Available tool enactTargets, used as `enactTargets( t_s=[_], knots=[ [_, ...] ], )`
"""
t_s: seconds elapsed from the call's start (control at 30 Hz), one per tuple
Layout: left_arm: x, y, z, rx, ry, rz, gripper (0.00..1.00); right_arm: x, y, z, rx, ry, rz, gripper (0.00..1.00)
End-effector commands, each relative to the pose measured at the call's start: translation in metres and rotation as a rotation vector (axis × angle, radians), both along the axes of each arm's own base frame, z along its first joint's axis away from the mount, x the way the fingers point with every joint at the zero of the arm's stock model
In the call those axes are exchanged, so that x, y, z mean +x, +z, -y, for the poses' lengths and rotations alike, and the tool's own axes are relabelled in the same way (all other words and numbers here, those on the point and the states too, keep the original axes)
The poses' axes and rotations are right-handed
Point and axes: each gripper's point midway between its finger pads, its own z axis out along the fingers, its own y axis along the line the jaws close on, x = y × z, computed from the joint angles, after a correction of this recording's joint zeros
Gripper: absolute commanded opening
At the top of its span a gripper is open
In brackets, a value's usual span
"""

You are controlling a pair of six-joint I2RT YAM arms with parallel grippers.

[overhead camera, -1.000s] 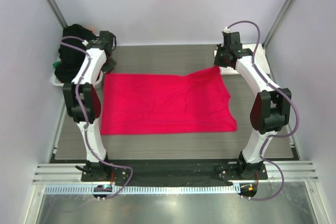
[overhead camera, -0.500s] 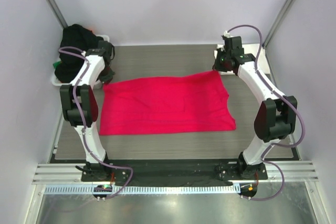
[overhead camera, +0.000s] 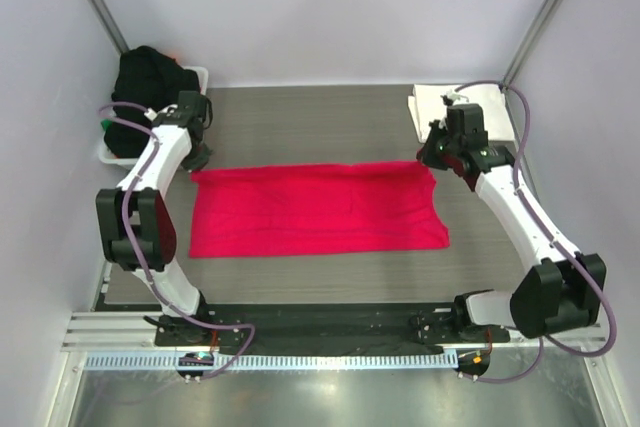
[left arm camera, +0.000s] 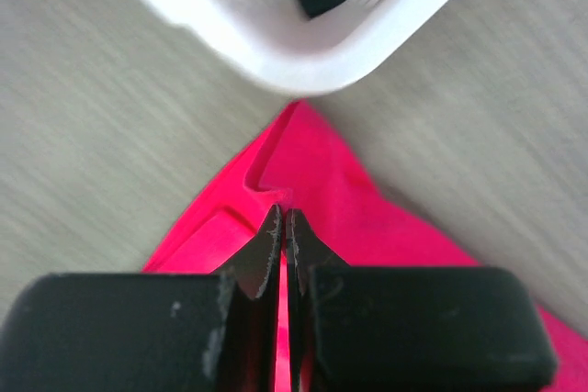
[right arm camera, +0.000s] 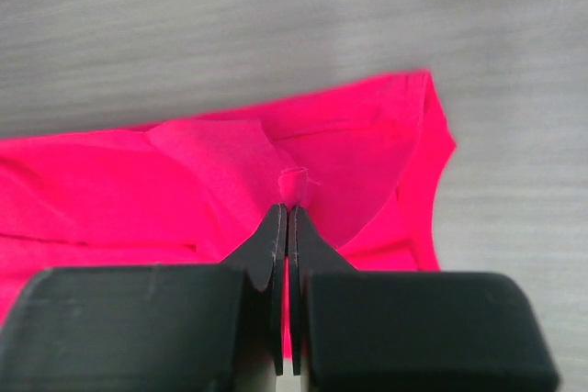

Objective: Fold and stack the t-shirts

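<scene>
A bright pinkish-red t-shirt (overhead camera: 315, 209) lies spread on the grey table, its far edge folded toward the near edge. My left gripper (overhead camera: 197, 161) is shut on the shirt's far left corner (left arm camera: 294, 158), just in front of the basket. My right gripper (overhead camera: 430, 159) is shut on the shirt's far right corner, with a small pinch of cloth (right arm camera: 295, 185) sticking out past the tips. A white folded t-shirt (overhead camera: 440, 105) lies at the far right. A black t-shirt (overhead camera: 145, 87) is heaped in the basket with a bit of green (overhead camera: 106, 126) beside it.
The white slotted plastic basket (overhead camera: 196, 74) stands at the far left corner; its rim (left arm camera: 303, 52) is close beyond my left gripper. White walls enclose the table on three sides. A metal rail runs along the near edge.
Both grippers have pulled the shirt's far edge toward the near side, making the red shape narrower front to back. The right arm has swung out to the right.
</scene>
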Motion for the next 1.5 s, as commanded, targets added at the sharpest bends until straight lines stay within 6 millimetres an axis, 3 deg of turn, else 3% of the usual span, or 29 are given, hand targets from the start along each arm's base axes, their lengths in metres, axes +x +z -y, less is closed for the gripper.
enactTargets(
  t_s=[0.0,0.17,0.53,0.77,0.97,1.0,1.07,1.1,1.17,1.2,1.3,1.47],
  knots=[
    [-0.007,0.009,-0.009,0.044,0.036,0.061,0.00,-0.019,-0.005,0.002,0.026,-0.034,0.009,0.01],
    [-0.025,-0.001,-0.011,0.046,0.054,0.068,0.00,-0.045,-0.030,0.014,0.024,-0.104,-0.028,0.01],
    [-0.047,-0.024,-0.014,0.057,0.062,0.051,0.00,-0.066,-0.042,0.022,0.052,-0.175,-0.032,0.01],
    [-0.057,-0.033,-0.014,0.056,0.070,0.039,0.01,-0.084,-0.064,0.027,0.074,-0.239,-0.076,0.01],
    [-0.081,-0.047,-0.015,0.049,0.110,0.027,0.14,-0.104,-0.089,0.038,0.103,-0.361,-0.115,0.01],
    [-0.090,-0.054,-0.015,0.046,0.115,0.009,0.20,-0.107,-0.091,0.040,0.112,-0.383,-0.119,0.04],
    [-0.097,-0.055,-0.016,0.040,0.142,0.021,0.41,-0.115,-0.099,0.044,0.127,-0.443,-0.136,0.35],
    [-0.100,-0.057,-0.015,0.032,0.150,0.022,0.63,-0.116,-0.100,0.045,0.134,-0.454,-0.135,0.53],
    [-0.106,-0.057,-0.017,0.021,0.166,0.033,0.78,-0.119,-0.102,0.047,0.143,-0.481,-0.134,0.77],
    [-0.107,-0.056,-0.017,0.016,0.172,0.043,0.83,-0.118,-0.099,0.047,0.153,-0.492,-0.122,0.79],
    [-0.104,-0.043,-0.017,0.008,0.164,0.088,0.83,-0.111,-0.089,0.044,0.168,-0.473,-0.094,0.79],
    [-0.079,-0.028,0.003,-0.060,0.069,0.138,0.79,-0.092,-0.084,-0.002,0.271,-0.291,-0.132,0.78]
  ],
)
